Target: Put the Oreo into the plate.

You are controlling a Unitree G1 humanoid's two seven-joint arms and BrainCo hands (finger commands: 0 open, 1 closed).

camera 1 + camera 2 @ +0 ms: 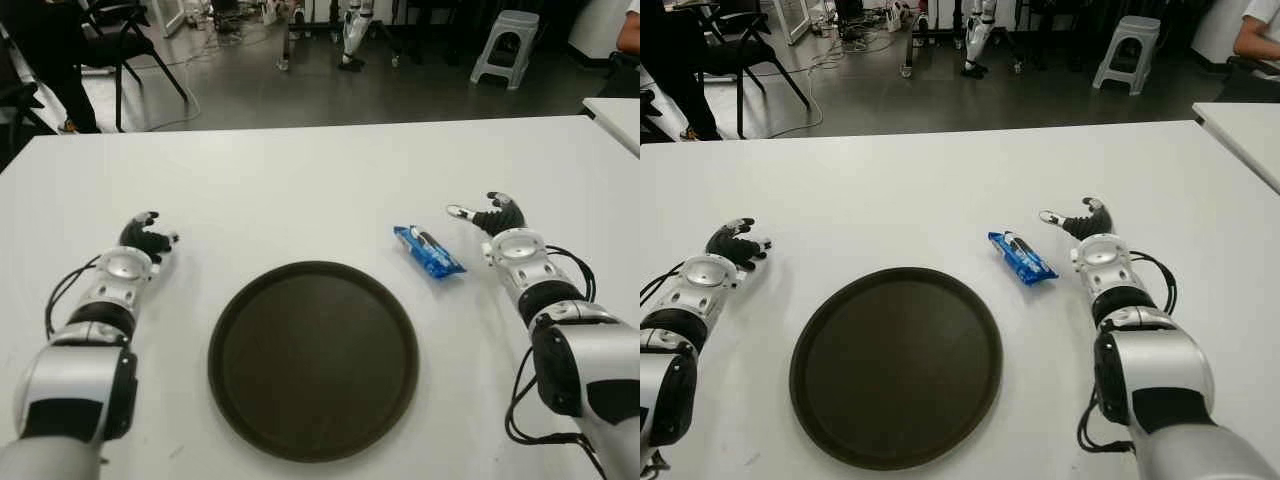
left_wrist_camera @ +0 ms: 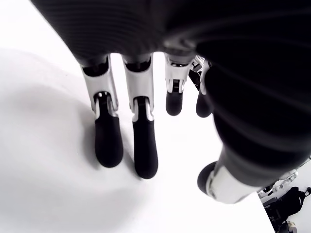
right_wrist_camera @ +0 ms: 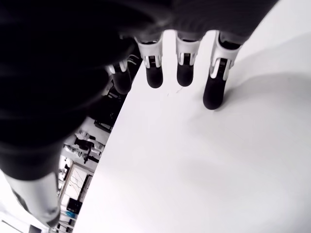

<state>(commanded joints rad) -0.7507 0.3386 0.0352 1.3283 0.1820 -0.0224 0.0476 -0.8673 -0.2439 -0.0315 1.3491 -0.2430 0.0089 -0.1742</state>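
Observation:
A blue Oreo packet (image 1: 429, 252) lies on the white table (image 1: 320, 180), just past the right rim of a round dark brown plate (image 1: 313, 357) that holds nothing. My right hand (image 1: 493, 213) shows a little to the right of the packet, apart from it, its fingers (image 3: 214, 91) spread and holding nothing. Far from the packet, my left hand (image 1: 145, 236) shows to the left of the plate, fingers (image 2: 108, 141) relaxed over bare table and holding nothing.
A second white table's corner (image 1: 615, 115) shows at the far right. Beyond the table's far edge are a grey floor, black chairs (image 1: 120, 45), a grey stool (image 1: 506, 45) and a person's legs (image 1: 50, 60) at the back left.

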